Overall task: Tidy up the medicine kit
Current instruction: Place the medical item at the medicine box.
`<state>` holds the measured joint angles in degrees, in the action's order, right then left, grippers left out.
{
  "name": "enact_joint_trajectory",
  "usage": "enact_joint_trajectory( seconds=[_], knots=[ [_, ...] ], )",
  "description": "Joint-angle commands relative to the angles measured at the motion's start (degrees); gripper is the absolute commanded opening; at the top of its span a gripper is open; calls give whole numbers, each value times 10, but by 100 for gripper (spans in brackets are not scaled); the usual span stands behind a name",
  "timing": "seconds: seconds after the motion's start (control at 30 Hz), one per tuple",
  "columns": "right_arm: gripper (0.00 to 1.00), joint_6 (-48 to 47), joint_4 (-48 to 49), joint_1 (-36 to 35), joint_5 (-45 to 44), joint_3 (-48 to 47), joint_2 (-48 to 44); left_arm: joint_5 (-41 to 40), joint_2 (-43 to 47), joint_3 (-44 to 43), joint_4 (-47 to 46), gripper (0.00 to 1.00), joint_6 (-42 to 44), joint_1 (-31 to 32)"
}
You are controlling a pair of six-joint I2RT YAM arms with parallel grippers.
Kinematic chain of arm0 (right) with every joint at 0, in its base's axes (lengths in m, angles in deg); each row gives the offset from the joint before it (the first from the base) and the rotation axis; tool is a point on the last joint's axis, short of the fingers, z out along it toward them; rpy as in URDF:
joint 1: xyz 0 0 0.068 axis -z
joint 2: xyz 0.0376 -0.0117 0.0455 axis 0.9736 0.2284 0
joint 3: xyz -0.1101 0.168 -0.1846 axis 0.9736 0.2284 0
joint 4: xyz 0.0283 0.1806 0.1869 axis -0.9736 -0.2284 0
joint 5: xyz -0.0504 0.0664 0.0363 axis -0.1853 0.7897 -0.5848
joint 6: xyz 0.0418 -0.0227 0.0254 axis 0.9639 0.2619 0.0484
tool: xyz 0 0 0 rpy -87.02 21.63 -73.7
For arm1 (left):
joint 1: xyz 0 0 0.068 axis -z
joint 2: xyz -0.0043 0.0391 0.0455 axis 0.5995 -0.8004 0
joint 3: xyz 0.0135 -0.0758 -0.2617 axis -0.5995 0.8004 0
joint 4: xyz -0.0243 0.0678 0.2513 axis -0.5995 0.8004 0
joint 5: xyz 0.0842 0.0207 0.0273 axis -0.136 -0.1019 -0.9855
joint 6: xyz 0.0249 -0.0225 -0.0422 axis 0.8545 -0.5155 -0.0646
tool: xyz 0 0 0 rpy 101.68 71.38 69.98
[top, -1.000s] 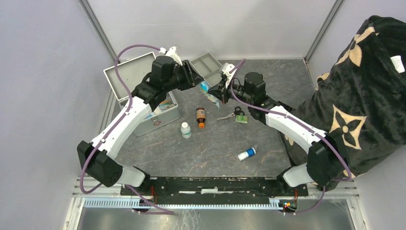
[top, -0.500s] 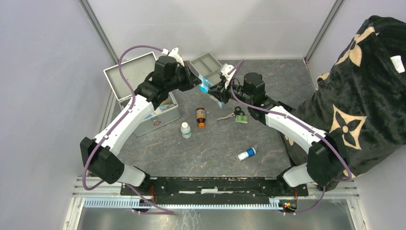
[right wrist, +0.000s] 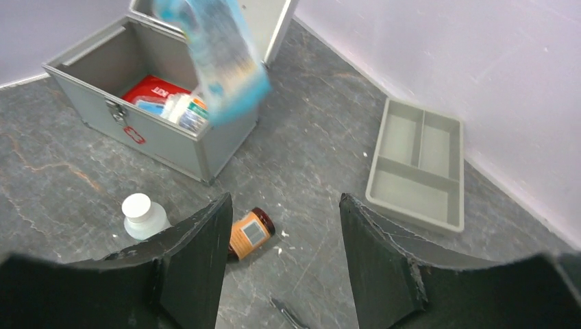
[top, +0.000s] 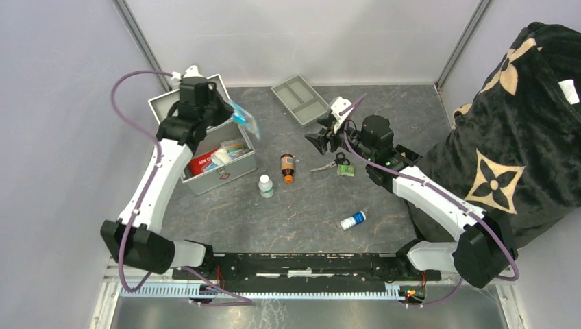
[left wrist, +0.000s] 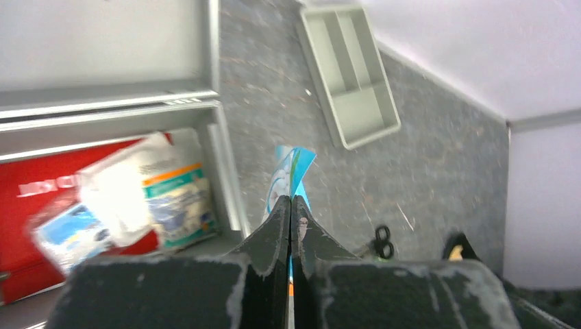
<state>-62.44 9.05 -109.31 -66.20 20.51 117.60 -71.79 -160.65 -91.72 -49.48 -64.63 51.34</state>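
Case [top: 220,175] is standing open on the tabletop [top: 308,205]; left tool [left wrist: 290,203] is pinching a blue packet [left wrist: 292,166] tight above the case's right rim, right tool [right wrist: 284,201] is gaping empty right of the case.

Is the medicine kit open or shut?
Open: the lid of the medicine kit is swung back; a red pouch and packets show inside.

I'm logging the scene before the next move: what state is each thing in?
medicine kit: lid open, supplies inside
blue packet: gripped, off the table
left pincer: shut on blue packet
right pincer: open, empty
divided tray: empty
brown bottle: lying on its side
white bottle: upright, capped
tube: lying flat
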Motion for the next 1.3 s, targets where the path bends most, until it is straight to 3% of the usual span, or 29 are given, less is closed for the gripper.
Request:
enact_joint_trajectory(
  seconds=[0.0, 0.13, 0.3, 0.47, 0.7, 0.9, 0.93, 0.97, 1.03, 1.07, 1.13, 1.27],
  knots=[
    [65, -2, -1, 0, -79, 25, -17, -83, 74, 5, 34, 2, 40, -33],
    [67, 17, -5, 3, -121, 48, -23, -123, 93, 38, 62, 2, 46, -61],
    [68, 23, -8, 6, -122, 61, -27, -80, 95, 93, 33, 2, 37, -93],
    [68, 17, -18, 9, -129, 67, -36, -97, 72, 97, 23, 2, 48, -99],
    [69, 15, -25, 15, -131, 74, -39, -60, 41, 114, -33, 2, 54, -108],
    [69, 16, -41, 17, -145, 75, -41, -183, -26, 92, 81, 5, 27, -167],
    [70, 16, -46, 17, -151, 74, -41, -199, -36, 93, 98, 12, 21, -183],
    [70, 16, -52, 17, -158, 74, -39, -208, -43, 100, 110, 28, 16, -200],
    [71, 20, -65, 19, -181, 72, -39, -208, -39, 119, 115, 71, 6, -222],
    [71, 25, -72, 19, -196, 71, -39, -192, -30, 131, 106, 81, 5, -230],
    [71, 48, -86, 20, -250, 72, -40, -154, -2, 146, 83, 92, 2, -234],
    [71, 105, -130, 26, -314, 64, -34, -106, 30, 137, 59, 95, 11, -233]
  ],
)
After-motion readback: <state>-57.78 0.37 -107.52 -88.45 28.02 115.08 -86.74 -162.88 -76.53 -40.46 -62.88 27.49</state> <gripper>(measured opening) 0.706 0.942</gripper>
